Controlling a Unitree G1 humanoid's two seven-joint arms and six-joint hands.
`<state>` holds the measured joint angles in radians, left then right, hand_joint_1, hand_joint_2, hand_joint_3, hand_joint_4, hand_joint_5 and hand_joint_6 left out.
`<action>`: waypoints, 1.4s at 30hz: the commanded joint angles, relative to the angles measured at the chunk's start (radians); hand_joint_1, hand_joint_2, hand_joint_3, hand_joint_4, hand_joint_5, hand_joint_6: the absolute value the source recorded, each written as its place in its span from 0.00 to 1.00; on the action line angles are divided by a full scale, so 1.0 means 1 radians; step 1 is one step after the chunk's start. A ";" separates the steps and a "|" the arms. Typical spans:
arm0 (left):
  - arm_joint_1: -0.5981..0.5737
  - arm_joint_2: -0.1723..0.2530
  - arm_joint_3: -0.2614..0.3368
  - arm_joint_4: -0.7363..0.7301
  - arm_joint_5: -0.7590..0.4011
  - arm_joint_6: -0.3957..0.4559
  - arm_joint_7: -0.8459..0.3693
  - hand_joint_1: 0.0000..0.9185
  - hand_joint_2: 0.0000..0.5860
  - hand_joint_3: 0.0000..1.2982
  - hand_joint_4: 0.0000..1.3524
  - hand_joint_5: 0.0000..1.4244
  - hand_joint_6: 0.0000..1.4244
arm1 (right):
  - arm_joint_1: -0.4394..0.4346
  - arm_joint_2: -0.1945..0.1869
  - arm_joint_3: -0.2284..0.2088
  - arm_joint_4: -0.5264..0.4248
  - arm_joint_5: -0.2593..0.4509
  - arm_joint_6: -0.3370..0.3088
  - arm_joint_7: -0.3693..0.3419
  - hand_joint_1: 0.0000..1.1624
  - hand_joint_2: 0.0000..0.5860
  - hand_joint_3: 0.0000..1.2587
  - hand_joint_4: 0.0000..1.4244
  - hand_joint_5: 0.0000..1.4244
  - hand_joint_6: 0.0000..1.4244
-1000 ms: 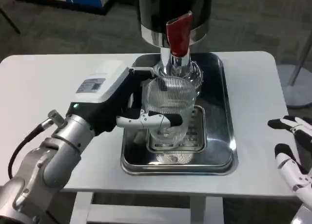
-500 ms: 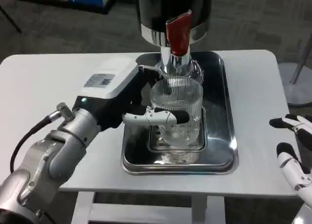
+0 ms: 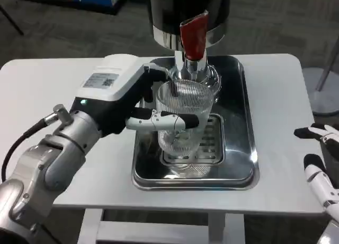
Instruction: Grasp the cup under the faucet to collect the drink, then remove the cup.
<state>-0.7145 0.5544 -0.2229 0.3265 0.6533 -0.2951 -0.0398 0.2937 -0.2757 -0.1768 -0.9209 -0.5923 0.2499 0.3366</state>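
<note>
A clear ribbed cup (image 3: 184, 116) stands tilted slightly over the drain grate (image 3: 204, 148) of the steel tray (image 3: 241, 164), right under the faucet spout (image 3: 192, 69). The black and silver dispenser (image 3: 188, 13) with its red lever (image 3: 193, 37) rises behind it. My left hand (image 3: 127, 103) wraps the cup from the left, one white and black finger crossing its front. My right hand (image 3: 322, 167) hangs at the table's right edge with fingers apart, holding nothing. Whether any drink is in the cup cannot be told.
The white table (image 3: 47, 90) spreads left and right of the tray. A grey carpet floor lies beyond, with a metal stand base (image 3: 320, 95) at the far right.
The left hand has shifted the cup slightly left and up, back under the spout, after it sat lower and further right half a second ago. The right hand barely moved.
</note>
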 commanded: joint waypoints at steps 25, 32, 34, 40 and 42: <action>0.078 0.073 0.064 -0.173 -0.029 -0.011 -0.075 0.04 0.13 0.21 0.00 0.14 0.37 | -0.009 -0.007 0.012 -0.005 0.014 -0.012 -0.019 0.13 0.95 0.19 0.07 0.02 0.16; 0.145 0.105 0.114 -0.258 -0.073 -0.022 -0.101 0.04 0.13 0.23 0.07 0.19 0.40 | -0.019 -0.003 0.028 -0.004 0.004 -0.004 -0.021 0.14 0.94 0.19 0.07 0.02 0.16; 0.179 0.115 0.145 -0.298 -0.104 -0.023 -0.108 0.04 0.13 0.25 0.12 0.25 0.48 | -0.019 -0.001 0.032 -0.004 0.000 -0.002 -0.021 0.14 0.94 0.19 0.07 0.02 0.16; 0.280 0.134 0.259 -0.407 -0.215 -0.041 -0.118 0.01 0.18 0.28 0.28 0.40 0.65 | -0.019 0.004 0.039 -0.006 -0.007 0.001 -0.024 0.14 0.93 0.19 0.07 0.02 0.16; 0.307 0.135 0.301 -0.432 -0.263 -0.049 -0.124 0.00 0.19 0.29 0.29 0.37 0.59 | -0.020 0.005 0.039 -0.005 -0.008 0.001 -0.025 0.14 0.93 0.19 0.07 0.02 0.16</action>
<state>-0.4423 0.6696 0.0343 -0.0734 0.4339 -0.3299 -0.1516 0.2690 -0.2780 -0.1416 -0.9172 -0.5996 0.2527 0.3216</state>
